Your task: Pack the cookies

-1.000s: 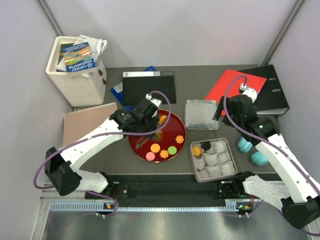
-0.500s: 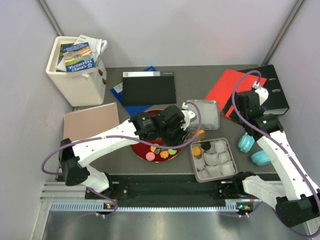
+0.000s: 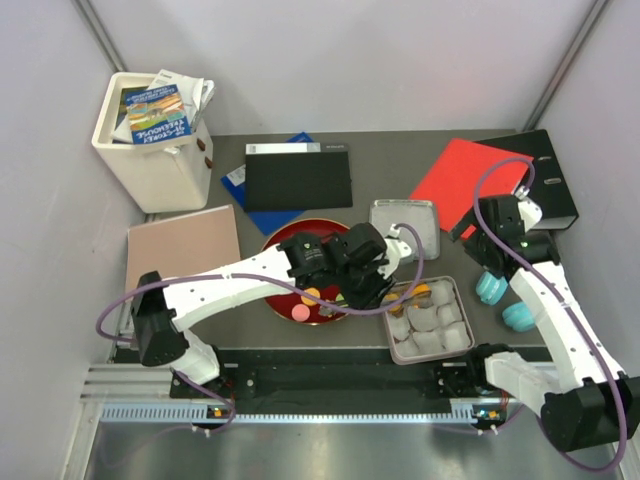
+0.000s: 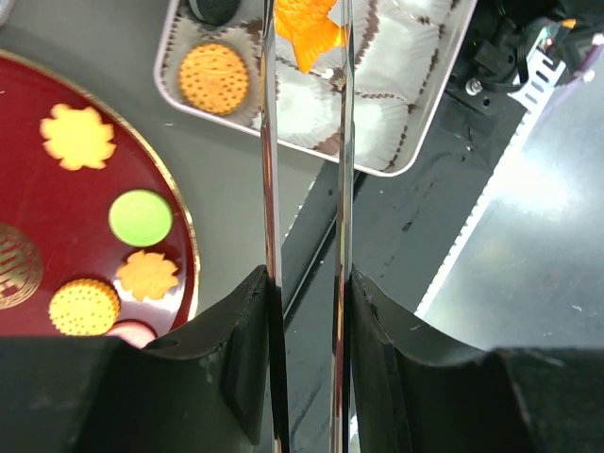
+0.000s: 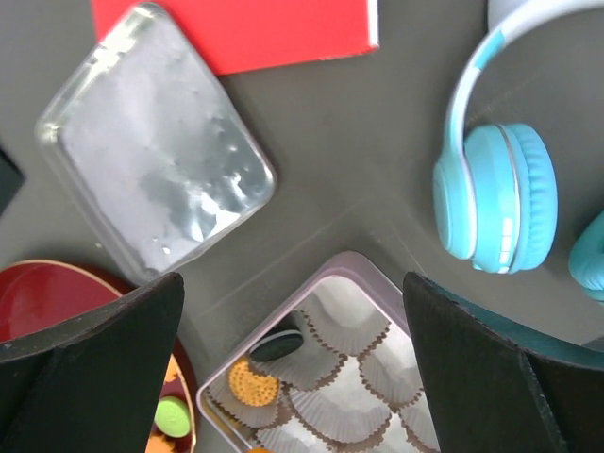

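Your left arm is swinging off the red plate (image 3: 285, 240) and across to the tin (image 3: 469, 318), where a second ago it was working over the plate. The left end effector (image 4: 306, 14) is pinching an orange fish-shaped cookie (image 4: 307, 36) between its long thin fingers, and it is hanging right above the paper cups near the tin's far row. A round orange cookie (image 4: 214, 77) and a black cookie (image 4: 209, 8) are already sitting in cups beside it. Meanwhile your right arm is pulling back toward the bench's far right, and the right end effector (image 5: 291, 293) is hovering spread wide with nothing in it. So a third piece is arriving for release, I judge, while the other cookies (image 4: 140, 217) are waiting on the plate.
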`<state>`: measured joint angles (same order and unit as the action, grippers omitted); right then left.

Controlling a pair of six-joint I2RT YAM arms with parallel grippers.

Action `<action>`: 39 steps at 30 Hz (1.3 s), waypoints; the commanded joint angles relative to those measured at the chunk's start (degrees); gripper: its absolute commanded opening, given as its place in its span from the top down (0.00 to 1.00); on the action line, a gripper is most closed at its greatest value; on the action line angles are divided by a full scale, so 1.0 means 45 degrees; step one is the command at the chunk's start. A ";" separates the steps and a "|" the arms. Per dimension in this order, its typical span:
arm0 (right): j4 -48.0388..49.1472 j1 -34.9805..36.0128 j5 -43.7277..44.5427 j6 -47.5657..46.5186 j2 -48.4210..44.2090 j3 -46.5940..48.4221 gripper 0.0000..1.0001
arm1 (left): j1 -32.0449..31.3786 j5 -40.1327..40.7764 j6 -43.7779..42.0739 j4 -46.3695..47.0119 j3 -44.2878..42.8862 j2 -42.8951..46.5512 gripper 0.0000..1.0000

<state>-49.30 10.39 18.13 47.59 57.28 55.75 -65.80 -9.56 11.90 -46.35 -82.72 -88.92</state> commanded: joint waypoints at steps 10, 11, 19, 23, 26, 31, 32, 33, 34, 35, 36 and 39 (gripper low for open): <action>0.0174 -0.0278 -0.0201 0.0049 -0.0384 -0.0337 0.01 | -0.0456 -0.0629 -0.0477 0.0924 -0.0427 -0.0922 0.88; 0.0155 -0.0278 -0.0240 0.0029 -0.0404 -0.0357 0.01 | -0.0456 -0.0552 -0.0496 0.0944 -0.0408 -0.1000 0.87; 0.0291 -0.0278 -0.0396 -0.0049 -0.0326 -0.0338 0.01 | -0.0456 -0.0512 -0.0672 0.1237 -0.0777 -0.1761 0.87; 0.0233 -0.0278 -0.0279 -0.0127 -0.0287 -0.0259 0.01 | -0.0475 -0.0512 -0.0730 0.1198 -0.0876 -0.1880 0.85; 0.0271 -0.0278 -0.0259 -0.0166 -0.0287 -0.0259 0.01 | -0.0475 -0.0434 -0.0789 0.1198 -0.0895 -0.1880 0.77; 0.0350 -0.0278 -0.0357 -0.0166 -0.0189 -0.0279 0.01 | -0.0475 -0.0200 -0.0789 0.1100 -0.1052 -0.1821 0.55; 0.0350 -0.0278 -0.0376 -0.0166 -0.0150 -0.0259 0.01 | -0.0475 -0.0161 -0.0789 0.1120 -0.1071 -0.1802 0.53; 0.0350 -0.0278 -0.0377 -0.0166 -0.0131 -0.0240 0.01 | -0.0475 -0.0122 -0.0770 0.1120 -0.1091 -0.1782 0.49; 0.0350 -0.0278 -0.0377 -0.0166 -0.0092 -0.0220 0.01 | -0.0475 -0.0121 -0.0789 0.1042 -0.1188 -0.1782 0.48; 0.0350 -0.0278 -0.0377 -0.0166 -0.0111 -0.0201 0.01 | -0.0475 -0.0102 -0.0770 0.1042 -0.1208 -0.1782 0.46; 0.0350 -0.0278 -0.0396 -0.0186 -0.0072 -0.0201 0.01 | -0.0475 -0.0102 -0.0789 0.1042 -0.1227 -0.1763 0.45; 0.0350 -0.0278 -0.0415 -0.0205 -0.0052 -0.0201 0.01 | -0.0475 -0.0043 -0.0789 0.1022 -0.1189 -0.1723 0.43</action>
<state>-49.25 9.56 16.34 47.55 56.90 53.63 -67.59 -10.35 8.97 -43.48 -85.78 -98.06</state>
